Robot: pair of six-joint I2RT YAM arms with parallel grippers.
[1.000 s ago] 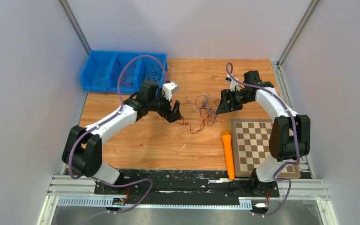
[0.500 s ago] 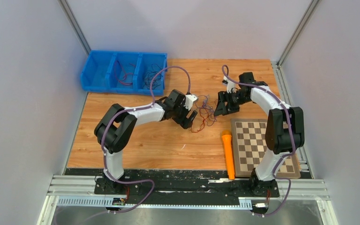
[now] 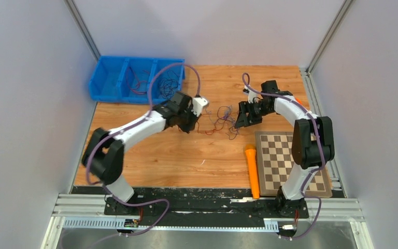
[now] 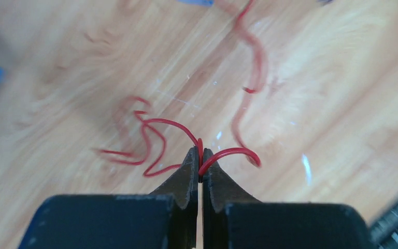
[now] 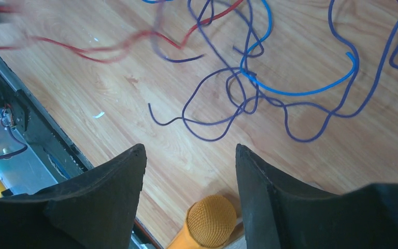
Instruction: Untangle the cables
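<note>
A loose tangle of thin cables point(image 3: 223, 120), red, purple and blue, lies mid-table between my two grippers. My left gripper point(image 3: 190, 124) is at the tangle's left end. In the left wrist view that gripper point(image 4: 201, 155) is shut on a red cable point(image 4: 166, 124), which loops out on both sides of the tips above the wood. My right gripper point(image 3: 240, 122) hovers at the tangle's right side. The right wrist view shows it point(image 5: 189, 148) open with nothing between the fingers, and purple cables point(image 5: 228, 93) and a blue cable point(image 5: 300, 91) lie beyond them.
A blue three-compartment bin point(image 3: 115, 94) with more thin wires stands at the back left. An orange microphone point(image 3: 252, 171) lies by a chessboard point(image 3: 285, 155) at the front right; the microphone's head point(image 5: 211, 220) shows below my right fingers.
My left gripper reached right into the tangle, shut on the red cable and drew back left with it. The right gripper edged slightly left and stayed open.
</note>
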